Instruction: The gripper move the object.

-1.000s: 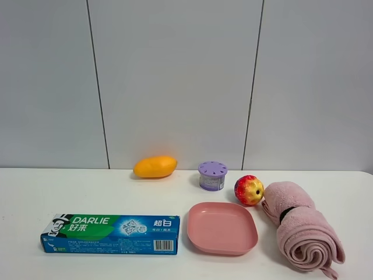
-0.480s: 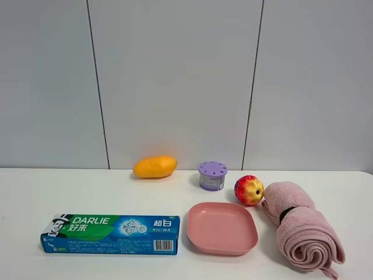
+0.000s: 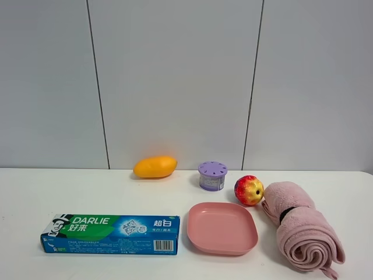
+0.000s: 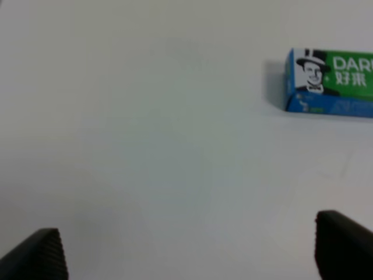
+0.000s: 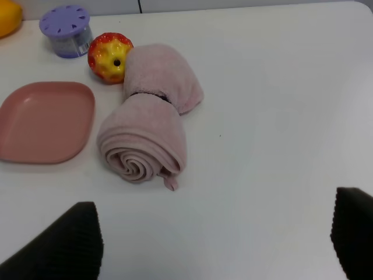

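The towel (image 3: 302,231) lies at the lower right of the high view on the white bench (image 3: 87,192), rolled, with a black band (image 3: 285,213) around its middle and the spiral end facing the camera. Its far end touches the apple (image 3: 249,189). The pink plate (image 3: 222,228) sits just left of it, apart. Behind the plate stands a purple jar (image 3: 212,175); a mango (image 3: 154,167) lies further left. A toothpaste box (image 3: 111,234) occupies the lower left.

Neither arm shows in the high view. Left pincer (image 4: 186,256): fingers spread wide, empty, over bare bench near the box end. Right pincer (image 5: 215,245): fingers spread wide, empty, short of the towel, not touching it.
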